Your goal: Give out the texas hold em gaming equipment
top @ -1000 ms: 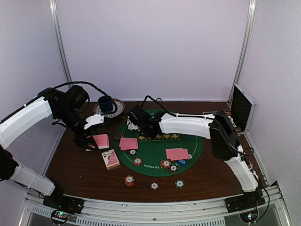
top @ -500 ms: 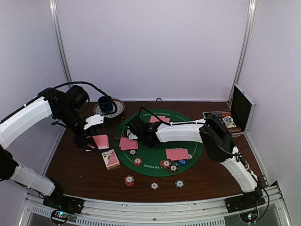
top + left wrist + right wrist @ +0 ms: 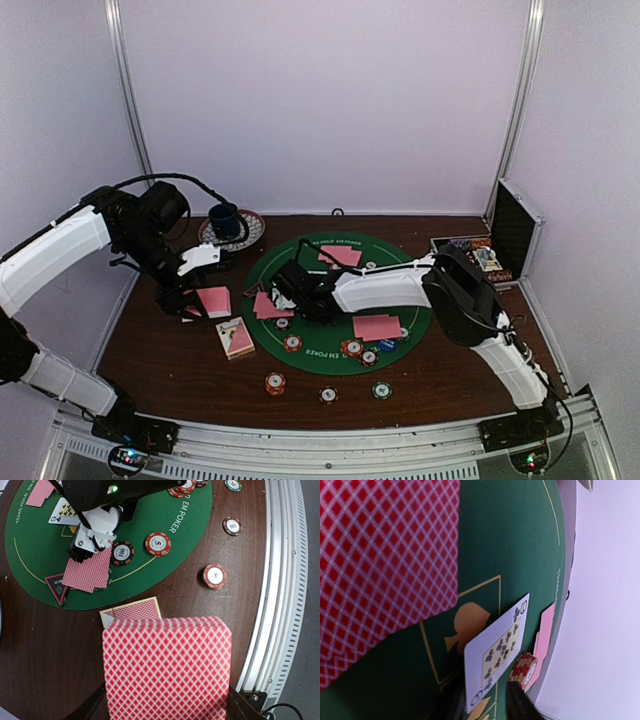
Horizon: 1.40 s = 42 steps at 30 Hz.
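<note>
The card deck (image 3: pixel 167 667) between the left jaws has a red-and-white diamond lattice back. Beyond it, the mat (image 3: pixel 30 555) is green with yellow lines, the chips (image 3: pixel 158 544) are red-and-white, black or green, the triangle marker (image 3: pixel 56 587) is black edged red, and the worktop (image 3: pixel 200 610) is dark brown.

The left arm (image 3: pixel 55 250) and right arm (image 3: pixel 385 288) are clad in white shells, joined by black joints and trailed by black cables.

A dark blue cup (image 3: pixel 224 217) sits on a patterned saucer (image 3: pixel 252 233); a metal case (image 3: pixel 515 230) stands open across the counter (image 3: pixel 440 380).
</note>
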Tool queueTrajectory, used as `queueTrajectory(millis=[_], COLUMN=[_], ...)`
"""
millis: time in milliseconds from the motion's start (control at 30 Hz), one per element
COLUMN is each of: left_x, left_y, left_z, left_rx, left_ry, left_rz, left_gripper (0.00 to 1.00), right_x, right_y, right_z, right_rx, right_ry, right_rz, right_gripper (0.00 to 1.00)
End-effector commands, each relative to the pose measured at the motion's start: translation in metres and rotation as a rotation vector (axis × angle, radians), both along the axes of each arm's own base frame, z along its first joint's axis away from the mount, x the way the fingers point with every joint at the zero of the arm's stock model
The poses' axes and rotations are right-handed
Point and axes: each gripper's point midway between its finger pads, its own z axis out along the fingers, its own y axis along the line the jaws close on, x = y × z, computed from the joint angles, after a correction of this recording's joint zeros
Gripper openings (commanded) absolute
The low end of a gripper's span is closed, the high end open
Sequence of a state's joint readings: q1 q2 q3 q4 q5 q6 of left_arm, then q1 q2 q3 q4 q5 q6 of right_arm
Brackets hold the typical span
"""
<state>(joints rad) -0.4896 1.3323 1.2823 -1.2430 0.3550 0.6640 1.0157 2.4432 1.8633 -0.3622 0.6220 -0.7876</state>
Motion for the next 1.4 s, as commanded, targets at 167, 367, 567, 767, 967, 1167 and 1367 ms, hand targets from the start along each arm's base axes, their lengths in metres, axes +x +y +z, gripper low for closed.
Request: queueTrajectory(millis=[167,367,567,767,967,1167,1367], left_x=[0.004,0.004,0.005,0.005,0.006,0.010,0.014], left_y=[-0.002,-0.002,-0.003,-0.003,-0.003,-0.006,-0.008], left_z=[0.007,0.010,0.014,0.018,0.019,0.021,0.019], left_rx=[-0.021,-0.026,-0.037,-0.040,-0.042,-0.053,-0.054], left_ry=[-0.021,-0.029,-0.038,-0.048,-0.053,-0.065,-0.067], left_rz=[-0.001,0.000,0.001,0.005,0.009,0.007,0.007], left_gripper=[0.00,0.00,0.00,0.00,0.00,0.00,0.00], right_x=[-0.007,-0.001,0.017,0.024,0.008,-0.052,-0.113], right_y=[0.003,-0.001,-0.033,-0.075,-0.090,-0.053,-0.004], right_z=[0.047,0.099,0.158,0.216,0.217,0.214,0.215], right_rx=[0.127,0.278,0.453,0.672,0.959,1.346,1.572], right_ry=[-0.015,-0.084,-0.259,-0.333,-0.012,0.563,1.149], right_rz=[-0.010,-0.070,-0.253,-0.469,-0.559,-0.594,-0.631], right_gripper=[0.64,0.95,1.00,0.99,0.99,0.99,0.99])
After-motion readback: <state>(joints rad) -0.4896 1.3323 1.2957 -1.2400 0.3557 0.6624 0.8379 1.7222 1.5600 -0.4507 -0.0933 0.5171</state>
